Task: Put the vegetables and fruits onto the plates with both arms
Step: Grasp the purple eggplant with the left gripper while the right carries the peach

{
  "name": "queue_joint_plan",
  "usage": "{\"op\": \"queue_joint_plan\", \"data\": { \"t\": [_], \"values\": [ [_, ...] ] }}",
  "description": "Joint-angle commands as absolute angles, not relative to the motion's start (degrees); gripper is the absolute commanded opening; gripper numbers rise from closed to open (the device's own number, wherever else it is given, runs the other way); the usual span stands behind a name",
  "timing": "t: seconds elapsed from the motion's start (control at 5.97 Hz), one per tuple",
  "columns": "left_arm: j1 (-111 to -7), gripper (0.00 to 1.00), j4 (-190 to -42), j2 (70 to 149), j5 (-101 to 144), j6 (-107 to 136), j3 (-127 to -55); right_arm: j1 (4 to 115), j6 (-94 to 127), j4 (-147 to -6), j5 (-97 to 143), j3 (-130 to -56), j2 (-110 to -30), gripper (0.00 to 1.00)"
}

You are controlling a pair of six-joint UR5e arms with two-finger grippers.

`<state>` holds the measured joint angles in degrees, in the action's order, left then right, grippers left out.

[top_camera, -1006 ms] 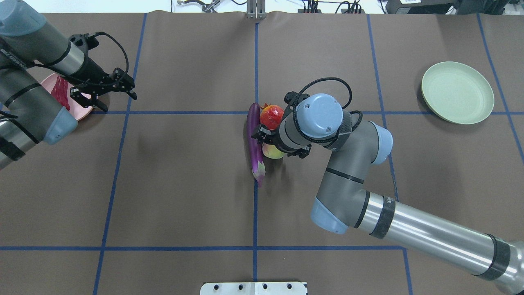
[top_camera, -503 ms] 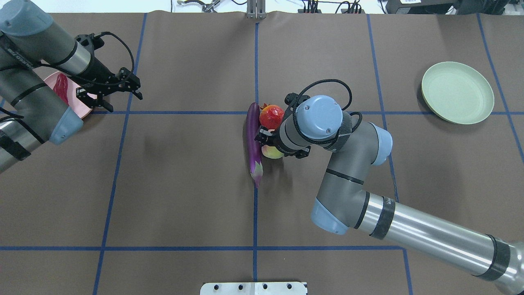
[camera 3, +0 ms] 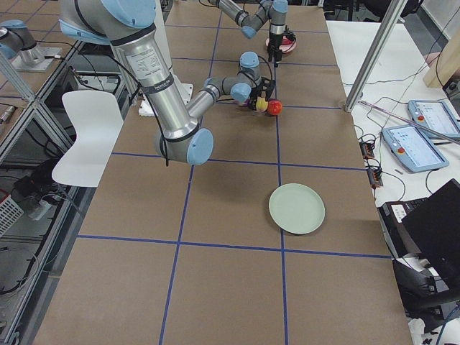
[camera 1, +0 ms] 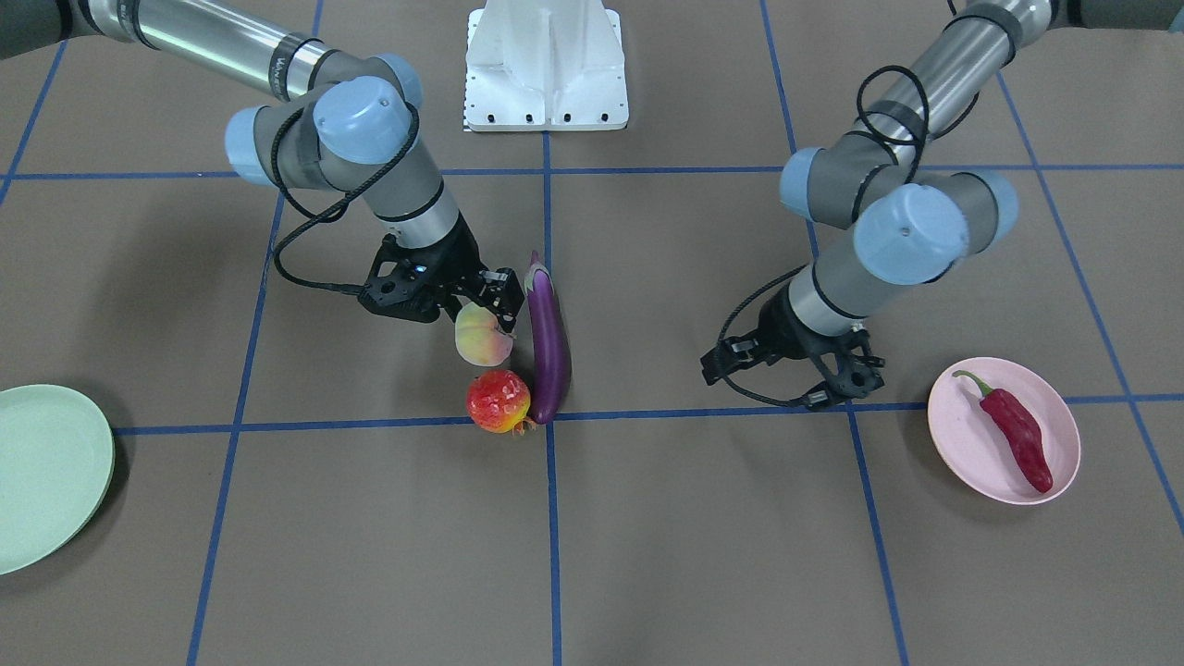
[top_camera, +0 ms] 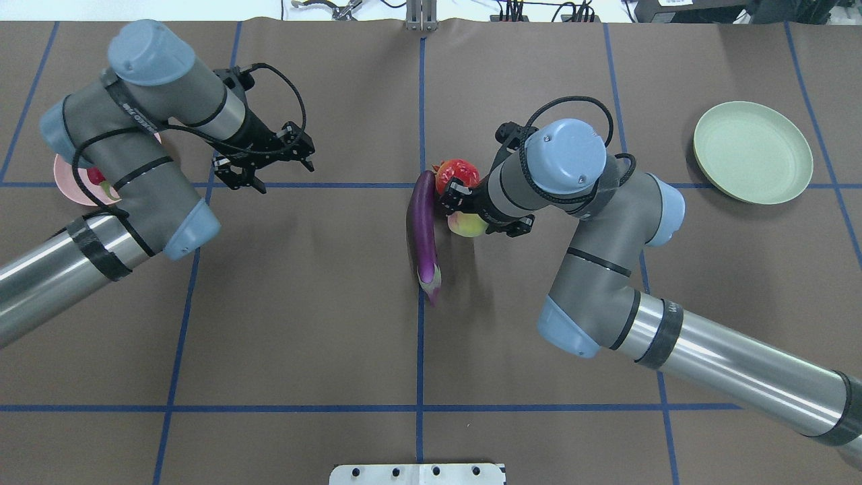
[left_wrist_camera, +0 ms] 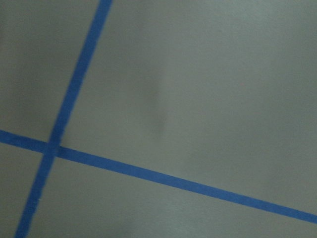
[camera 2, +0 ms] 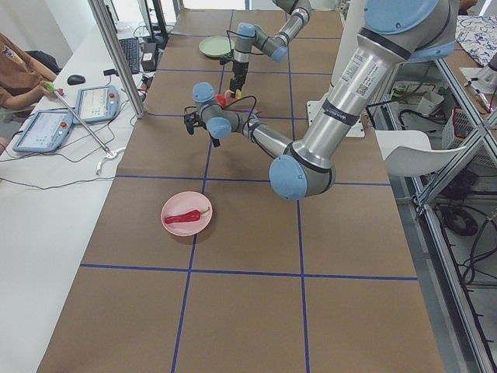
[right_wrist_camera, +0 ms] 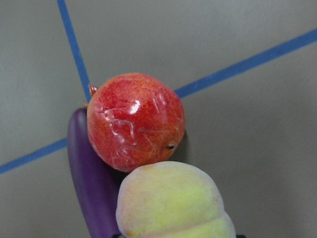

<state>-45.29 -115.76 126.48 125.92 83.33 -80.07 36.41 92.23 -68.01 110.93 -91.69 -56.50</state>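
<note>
Seen from the front, the right end effector [camera 1: 483, 313] is clamped on the peach [camera 1: 483, 340], which is held just above the worktop, beside the eggplant [camera 1: 547, 344] and pomegranate [camera 1: 499, 400]. The left end effector [camera 1: 803, 377] hangs with fingers apart near the pink plate [camera 1: 962, 439], where the chili pepper [camera 1: 1017, 431] lies. From overhead, the green plate [top_camera: 752, 151] lies well apart, at the right arm's far side. The right wrist view shows the peach low and close, with the pomegranate and eggplant touching each other just past it.

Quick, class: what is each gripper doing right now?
Left gripper: open, empty.
Right gripper: shut on the peach.
</note>
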Motion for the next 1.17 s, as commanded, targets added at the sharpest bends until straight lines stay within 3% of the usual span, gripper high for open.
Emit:
{"op": "queue_joint_plan", "data": {
  "t": [0.0,0.17,0.5,0.84,1.01],
  "values": [
    [-39.7,0.95,-115.2,131.5,122.0,86.0,-79.7,43.6,89.8,-68.0,119.0,-93.7,-60.4,0.00],
    [-36.9,0.91,-115.1,133.9,121.3,86.1,-78.1,45.4,87.5,-68.0,120.4,-94.2,-62.0,0.00],
    [-33.8,0.91,-114.7,145.3,115.1,84.0,-66.4,51.1,79.7,-68.6,123.6,-94.2,-65.1,0.00],
    [-33.1,0.78,-109.4,147.2,111.0,73.6,-64.4,53.8,74.3,-68.7,124.8,-93.7,-66.4,0.00],
    [-30.8,0.78,-105.3,148.3,106.5,69.2,-64.2,53.8,74.3,-68.7,124.9,-93.8,-66.5,0.00]
  ]
}}
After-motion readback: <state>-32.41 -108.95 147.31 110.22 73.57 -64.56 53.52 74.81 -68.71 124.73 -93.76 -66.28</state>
